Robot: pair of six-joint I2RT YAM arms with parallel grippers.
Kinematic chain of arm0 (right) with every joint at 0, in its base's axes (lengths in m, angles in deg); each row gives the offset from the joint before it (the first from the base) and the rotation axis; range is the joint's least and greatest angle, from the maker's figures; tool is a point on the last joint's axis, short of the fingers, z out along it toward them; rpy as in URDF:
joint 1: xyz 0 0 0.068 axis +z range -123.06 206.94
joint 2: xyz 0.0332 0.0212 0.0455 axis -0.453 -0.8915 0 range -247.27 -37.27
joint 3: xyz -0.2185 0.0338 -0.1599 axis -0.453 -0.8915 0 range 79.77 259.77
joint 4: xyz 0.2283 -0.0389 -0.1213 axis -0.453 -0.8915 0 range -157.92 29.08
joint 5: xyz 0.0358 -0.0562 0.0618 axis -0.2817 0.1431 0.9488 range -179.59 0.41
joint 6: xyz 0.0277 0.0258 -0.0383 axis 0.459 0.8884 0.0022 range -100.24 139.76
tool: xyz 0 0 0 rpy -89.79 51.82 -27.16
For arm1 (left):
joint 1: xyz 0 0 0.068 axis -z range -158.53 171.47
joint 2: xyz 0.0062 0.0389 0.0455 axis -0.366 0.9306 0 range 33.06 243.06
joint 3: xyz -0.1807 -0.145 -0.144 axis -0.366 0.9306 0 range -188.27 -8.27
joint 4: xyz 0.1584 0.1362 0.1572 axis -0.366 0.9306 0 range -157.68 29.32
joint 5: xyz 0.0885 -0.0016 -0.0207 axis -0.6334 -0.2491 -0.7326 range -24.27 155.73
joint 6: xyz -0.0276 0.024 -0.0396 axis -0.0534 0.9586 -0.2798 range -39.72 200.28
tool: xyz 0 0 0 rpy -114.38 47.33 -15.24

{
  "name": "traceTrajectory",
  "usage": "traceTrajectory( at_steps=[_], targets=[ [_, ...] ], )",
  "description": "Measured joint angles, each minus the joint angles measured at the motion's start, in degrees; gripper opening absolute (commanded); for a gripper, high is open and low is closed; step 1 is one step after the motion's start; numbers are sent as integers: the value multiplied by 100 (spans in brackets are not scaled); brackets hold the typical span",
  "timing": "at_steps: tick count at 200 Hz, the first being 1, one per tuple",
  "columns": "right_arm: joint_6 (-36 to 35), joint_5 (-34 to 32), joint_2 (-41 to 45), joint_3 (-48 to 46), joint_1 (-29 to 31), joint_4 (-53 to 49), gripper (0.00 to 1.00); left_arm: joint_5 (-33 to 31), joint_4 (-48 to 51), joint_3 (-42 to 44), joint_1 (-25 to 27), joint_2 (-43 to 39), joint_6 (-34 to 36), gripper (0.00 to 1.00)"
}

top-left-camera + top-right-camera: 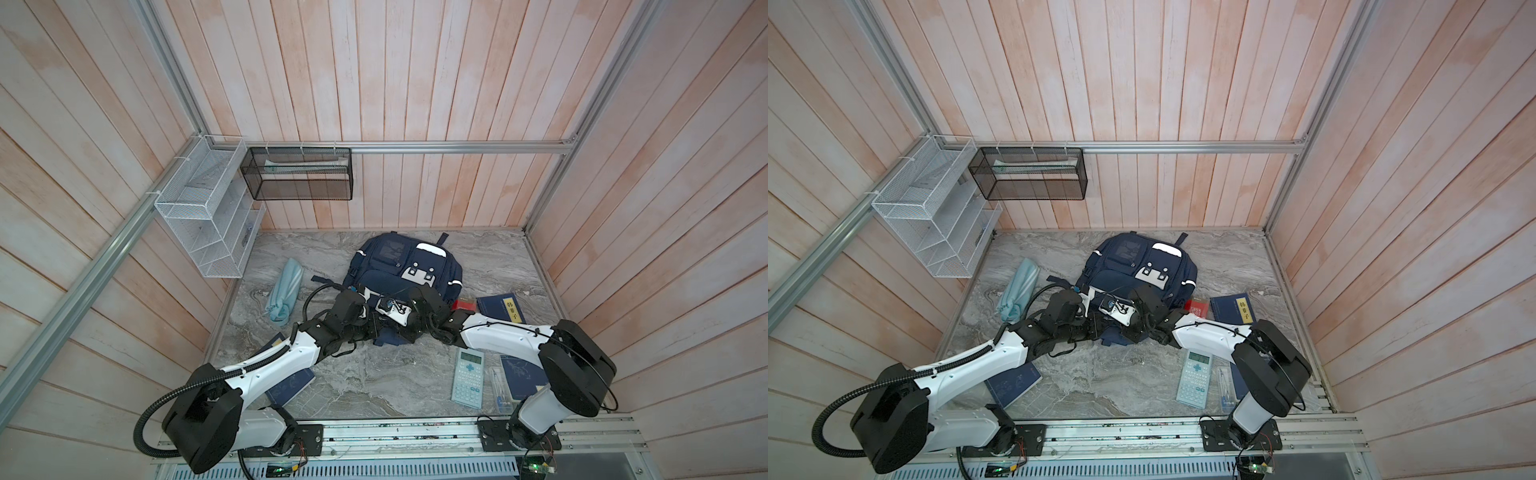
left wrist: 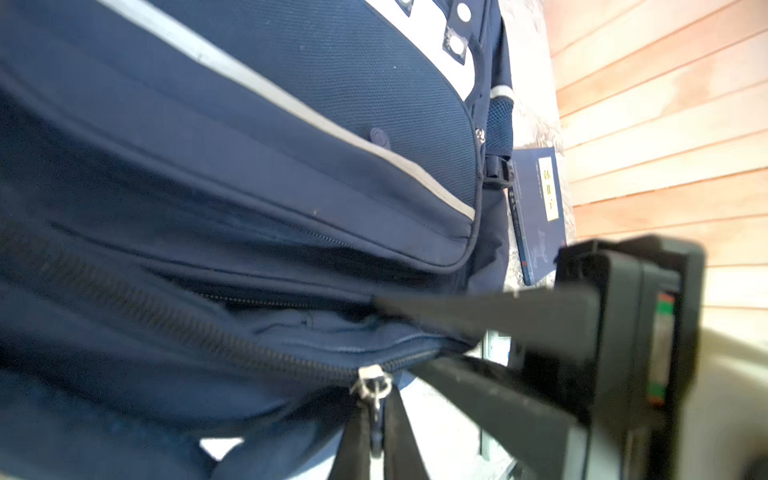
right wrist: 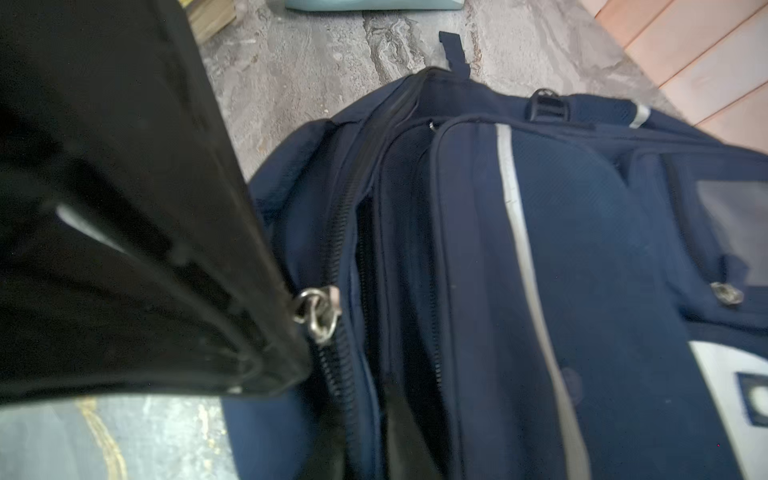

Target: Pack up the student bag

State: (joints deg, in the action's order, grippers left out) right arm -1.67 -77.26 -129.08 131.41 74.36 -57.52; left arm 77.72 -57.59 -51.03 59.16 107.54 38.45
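While the left hand (image 2: 395, 332) pinches the student bag's (image 2: 291, 104) zipper pull, the right hand (image 3: 297, 332) closes on its rim.

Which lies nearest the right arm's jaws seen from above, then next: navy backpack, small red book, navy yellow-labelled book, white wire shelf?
1. Navy-blue fabric student bag: the jaws close on its rim.
2. Small red book: just right of the bag.
3. Navy book with yellow label: farther right.
4. White wire shelf: on the left wall, farthest.
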Motion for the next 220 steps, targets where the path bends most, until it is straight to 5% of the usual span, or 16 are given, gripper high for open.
traceTrajectory(
  at_steps=[109,130,179,220],
  targets=[
    [-822,-522,1021,-1062,-20,269,0,-247,411,-203,-1648,304,1381,0],
    [-914,-811,1270,-1353,-22,529,0,-81,446,0,-1591,-197,1421,0],
    [-645,-1480,1287,-1373,-341,308,45,-275,466,702,-962,-999,815,0],
    [-247,-1117,1620,-1209,-129,-348,52,-313,229,525,98,-459,243,0]
  ],
)
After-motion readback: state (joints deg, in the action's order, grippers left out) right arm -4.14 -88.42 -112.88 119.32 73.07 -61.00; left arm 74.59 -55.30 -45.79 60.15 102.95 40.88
